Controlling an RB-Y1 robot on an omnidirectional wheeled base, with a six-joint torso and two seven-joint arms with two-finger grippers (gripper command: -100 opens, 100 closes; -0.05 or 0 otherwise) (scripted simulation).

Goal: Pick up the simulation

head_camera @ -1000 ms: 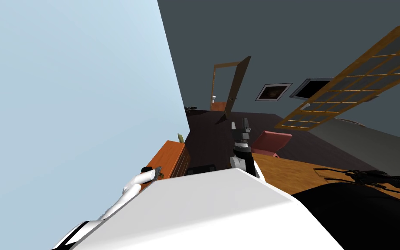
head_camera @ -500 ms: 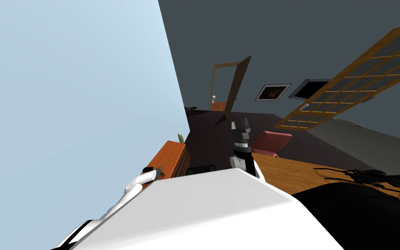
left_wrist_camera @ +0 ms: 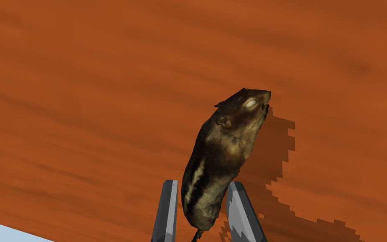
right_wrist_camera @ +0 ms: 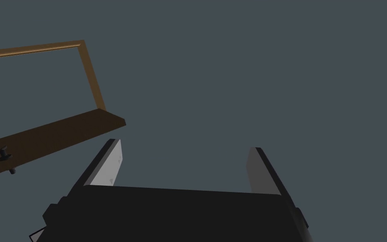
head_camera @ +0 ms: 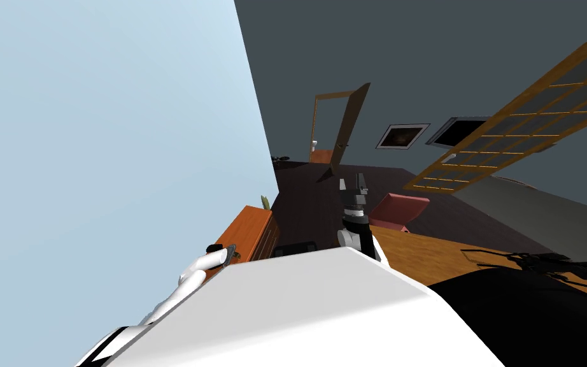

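Almost nothing has changed in the last second. The head view has drifted a touch, which is my own camera's move, and the left gripper (head_camera: pixel 222 250) stays over the orange wooden dresser (head_camera: pixel 257 226), at about 8 o'clock from the raised right gripper (head_camera: pixel 351 181), whose fingers stand wide and empty. The left fingers are narrowed onto the rump of the small brown rodent figure (left_wrist_camera: pixel 224 143), so the grip looks made and the lift not yet begun. Its long axis runs out from the gripper, tail at 7 o'clock, nose toward 1 o'clock; whether it touches the dresser top I cannot tell.
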